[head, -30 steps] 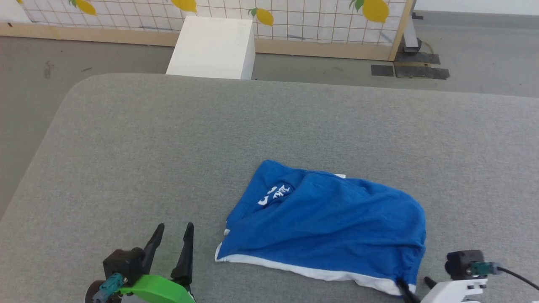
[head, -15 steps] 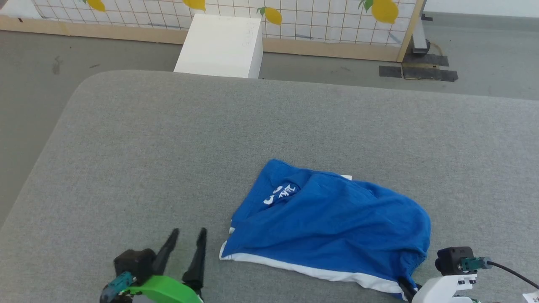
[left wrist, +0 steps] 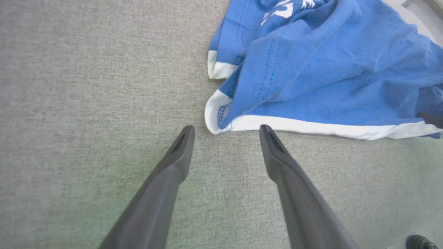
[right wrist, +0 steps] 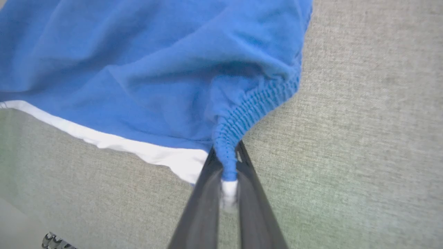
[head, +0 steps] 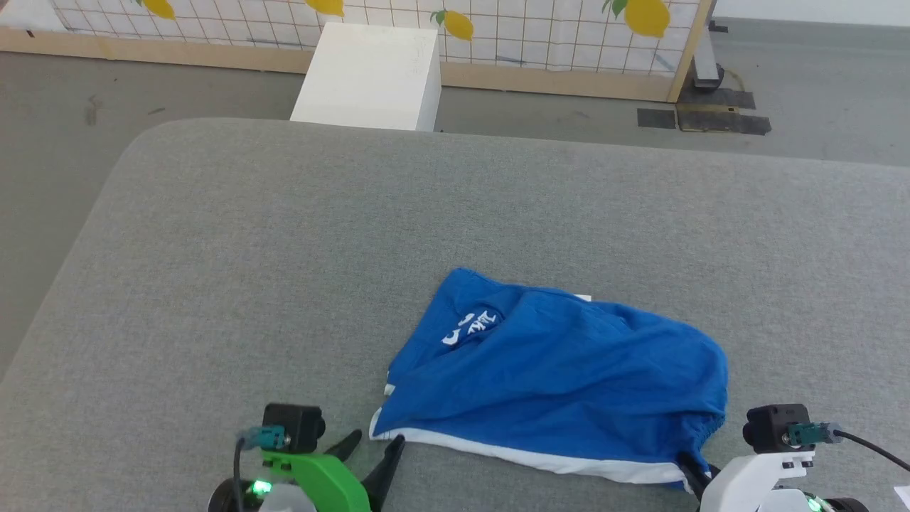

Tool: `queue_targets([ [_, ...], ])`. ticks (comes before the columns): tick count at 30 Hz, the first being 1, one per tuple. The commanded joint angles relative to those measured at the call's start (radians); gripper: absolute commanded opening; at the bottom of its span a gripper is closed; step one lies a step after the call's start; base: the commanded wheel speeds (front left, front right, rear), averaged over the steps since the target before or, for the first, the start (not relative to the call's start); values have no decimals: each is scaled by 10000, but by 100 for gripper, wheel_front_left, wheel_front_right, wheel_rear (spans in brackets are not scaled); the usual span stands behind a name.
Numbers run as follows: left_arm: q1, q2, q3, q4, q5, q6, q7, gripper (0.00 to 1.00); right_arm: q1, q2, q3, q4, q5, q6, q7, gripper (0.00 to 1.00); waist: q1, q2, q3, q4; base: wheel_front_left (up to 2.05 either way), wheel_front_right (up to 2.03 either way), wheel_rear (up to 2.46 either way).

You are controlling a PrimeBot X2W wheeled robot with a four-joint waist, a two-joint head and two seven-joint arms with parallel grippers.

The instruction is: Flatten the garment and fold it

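The right gripper (right wrist: 225,152) is clamped on the elastic corner of the shorts (head: 561,370), at their five o'clock. The left gripper (left wrist: 226,129) stands spread wide just beside their seven o'clock corner.

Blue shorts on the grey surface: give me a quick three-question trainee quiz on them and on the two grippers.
1. True or false: the right gripper is shut on the elastic waistband of the blue shorts.
2. The left gripper is: A) open, by the corner of the shorts' hem; B) shut on the printed logo; C) raised with the shorts hanging from it.
3. What colour is the trim band along the shorts' near hem?

Key: 1 true; 2 A; 3 white.
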Motion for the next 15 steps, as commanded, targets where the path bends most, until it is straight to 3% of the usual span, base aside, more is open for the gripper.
queue_targets([
  [1,-313,-21,-47,98,67,-15,9,100,-167,3,4,-55,64,-13,-1,0,0,0,46,-29,0,0,0],
  [4,-555,-106,-192,464,49,-149,129,100,-177,3,1,-37,65,-13,1,0,0,0,98,-59,0,0,0],
  [5,-633,-131,-257,641,37,-201,203,84,-195,3,11,-33,76,-13,1,0,0,0,120,-91,0,0,0],
  [7,-754,-175,-369,943,-19,-330,311,8,-235,3,12,-30,76,-13,-14,0,0,0,154,-145,0,0,0],
  [8,-800,-201,-384,1046,-46,-372,295,0,-254,3,5,-28,80,-13,-29,0,0,0,163,-168,0,0,0],
  [15,-987,-333,-382,1493,-253,-658,-209,0,-320,3,-76,0,62,-13,-76,0,0,0,167,-230,0,0,0],
])
